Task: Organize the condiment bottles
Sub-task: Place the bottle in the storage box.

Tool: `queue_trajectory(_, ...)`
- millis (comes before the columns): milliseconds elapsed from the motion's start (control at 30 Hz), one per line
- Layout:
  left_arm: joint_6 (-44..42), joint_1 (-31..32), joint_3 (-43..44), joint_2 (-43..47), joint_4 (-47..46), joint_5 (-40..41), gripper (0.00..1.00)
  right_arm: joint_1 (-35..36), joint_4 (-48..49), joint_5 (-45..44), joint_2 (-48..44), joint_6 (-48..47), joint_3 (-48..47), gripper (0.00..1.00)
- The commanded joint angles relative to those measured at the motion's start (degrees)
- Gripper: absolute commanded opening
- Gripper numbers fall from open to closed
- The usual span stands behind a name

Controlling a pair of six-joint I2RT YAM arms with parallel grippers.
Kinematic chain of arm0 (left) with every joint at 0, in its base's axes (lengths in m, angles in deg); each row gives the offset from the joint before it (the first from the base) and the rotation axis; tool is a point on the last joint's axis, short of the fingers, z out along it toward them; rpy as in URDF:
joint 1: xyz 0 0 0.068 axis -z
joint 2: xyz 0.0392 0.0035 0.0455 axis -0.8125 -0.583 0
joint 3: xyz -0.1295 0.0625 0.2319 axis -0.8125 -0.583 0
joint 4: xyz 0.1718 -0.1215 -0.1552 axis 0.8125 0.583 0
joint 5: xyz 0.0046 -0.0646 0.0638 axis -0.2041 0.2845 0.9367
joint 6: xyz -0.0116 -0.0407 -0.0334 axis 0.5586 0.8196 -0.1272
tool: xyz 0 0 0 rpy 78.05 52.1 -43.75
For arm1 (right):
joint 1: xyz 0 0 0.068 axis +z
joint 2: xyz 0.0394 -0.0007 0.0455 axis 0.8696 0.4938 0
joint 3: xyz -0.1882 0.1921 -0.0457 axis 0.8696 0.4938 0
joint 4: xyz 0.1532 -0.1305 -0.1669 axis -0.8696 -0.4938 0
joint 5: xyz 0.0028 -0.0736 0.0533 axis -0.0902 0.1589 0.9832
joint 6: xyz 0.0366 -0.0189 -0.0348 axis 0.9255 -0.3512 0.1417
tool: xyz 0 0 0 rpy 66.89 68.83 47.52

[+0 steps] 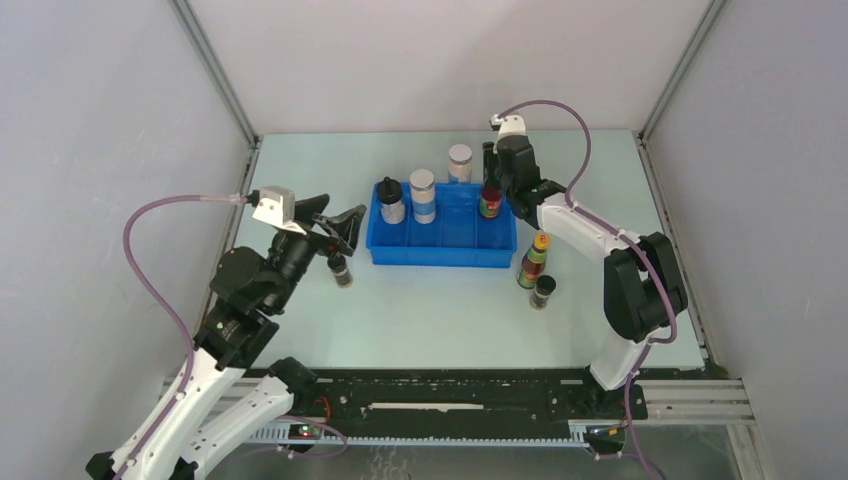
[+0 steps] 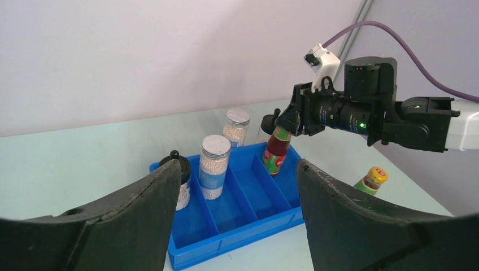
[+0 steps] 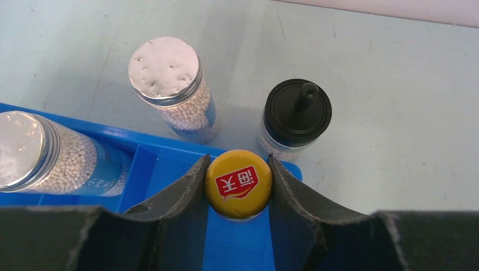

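**Slim bottle pinched in the tray's right-end slot**

The blue divided plastic tray [image 1: 440, 257] sits mid-table, its long side facing the arm bases. The widest run of the pale green tabletop [image 1: 420, 330] lies on the tray's near side. Behind the tray a narrower strip runs to the grey enclosure walls [image 1: 420, 60]. On that strip a clear white-lidded bottle with a blue label [image 1: 460, 162] and a black knob-capped bottle [image 3: 295, 116] stand just outside the tray's back rim. Right of the tray, near its front corner, an upright slim orange-capped bottle [image 1: 533, 262] and a short dark black-lidded bottle [image 1: 543, 291] stand close together. Inside the tray, the left-end slot holds a second black knob-capped bottle [image 1: 391, 200] and the next slot a second clear white-lidded bottle [image 1: 423, 195], both upright.

The right arm reaches over the tray's right end. Its right gripper [image 1: 490, 185] is pressed onto the orange cap of a slim red-and-green-labelled bottle [image 2: 275, 152], which hangs slightly tilted in the right-end slot (whether its base touches the floor cannot be told). The left arm is bent to the left of the tray. Its left gripper [image 1: 338, 212] is spread with nothing between the fingers, high above a second short dark black-lidded bottle [image 1: 342, 270] standing off the tray's front-left corner.
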Motion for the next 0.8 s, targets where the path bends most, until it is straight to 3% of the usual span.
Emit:
queue_trajectory(0,-1.4,0.4,-0.7,-0.4,-1.7,0.4,0.79,-0.6,7.9,-1.1,-1.0,1.4,-1.1,0.00)
queue_trajectory(767,-1.0,0.4,-1.3,-0.5,-1.7,0.3,0.79,-1.0,6.5,-2.6,0.2,2.8,-1.0,0.00)
